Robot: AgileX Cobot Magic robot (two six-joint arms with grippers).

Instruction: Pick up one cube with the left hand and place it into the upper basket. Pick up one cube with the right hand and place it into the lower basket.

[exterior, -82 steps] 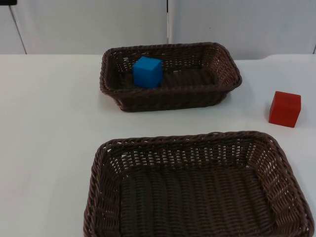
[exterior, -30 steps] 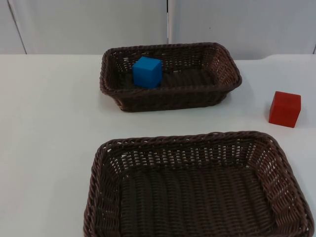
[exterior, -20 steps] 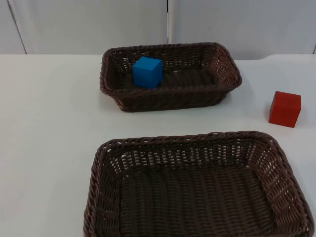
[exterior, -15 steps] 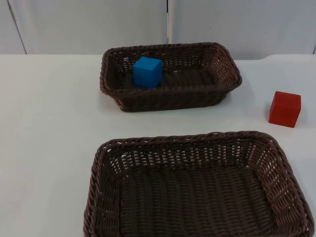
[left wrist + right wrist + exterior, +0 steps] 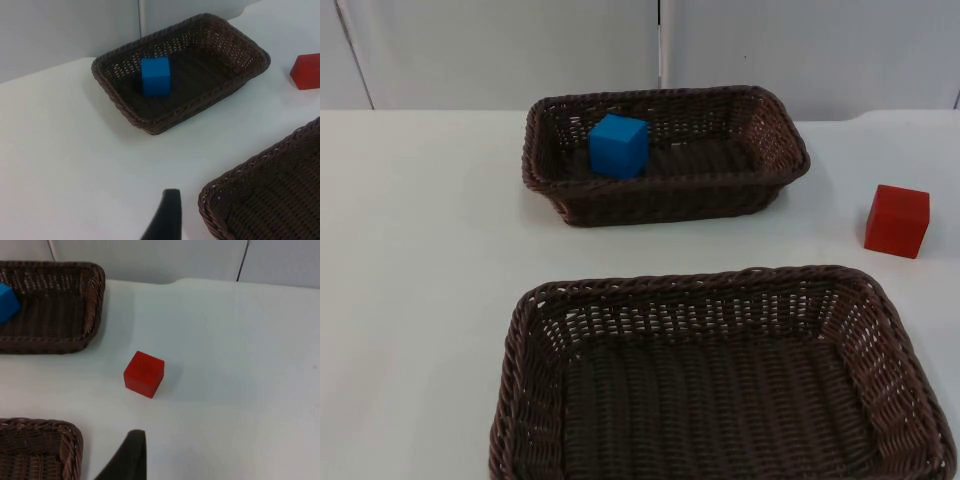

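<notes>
Cubes first: the blue plastic cube (image 5: 618, 146) is sitting inside the dark brown woven upper basket (image 5: 772, 125), toward its 9 o'clock end, so I am judging my left hand's share of the job done. The red plastic cube (image 5: 897, 221) is resting on the white table top (image 5: 420, 250) at about 3 o'clock from the table's middle, well apart from both baskets, and the dark brown woven lower basket (image 5: 530, 330) at 6 o'clock is holding nothing, so that half is waiting for my right hand. My left gripper (image 5: 167, 220) is hanging high to the left of the lower basket, carrying nothing and looking idle; my right gripper (image 5: 131, 455) is hovering near the red cube, which lies ahead of it along its line of reach, as if lining up for the pick. Of each gripper I am seeing one black fingertip, so I cannot tell whether my fingers are spread or closed. The lower basket's near edge is being cut off, and the grey partition wall (image 5: 520, 50) is closing off the far side.
</notes>
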